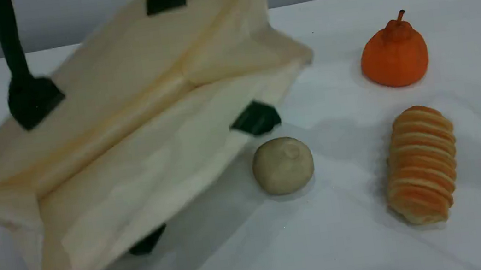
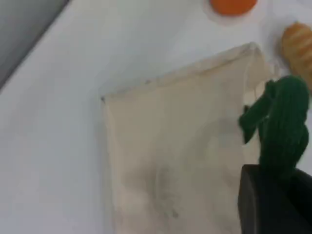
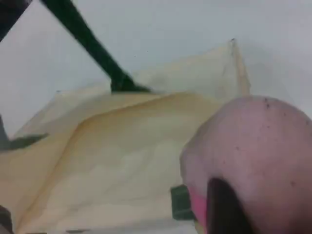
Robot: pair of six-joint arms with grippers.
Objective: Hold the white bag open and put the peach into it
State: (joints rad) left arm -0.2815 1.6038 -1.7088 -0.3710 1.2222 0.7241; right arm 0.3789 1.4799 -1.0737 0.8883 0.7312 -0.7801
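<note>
Green strap handle [image 2: 285, 126] sits clamped in my left gripper [image 2: 273, 202]; the white bag [image 1: 127, 122] hangs tilted from it, mouth spread; my right gripper [image 3: 223, 209] is closed on the peach [image 3: 253, 146], held over the bag's cream canvas; a beige bun [image 1: 282, 165] lies on the table [image 1: 375, 238] just beside the bag.

The left gripper [image 2: 273, 200] is clamped on the handle [image 2: 285, 126]; the right gripper [image 3: 222, 207] grips the peach [image 3: 253, 151], raised.
</note>
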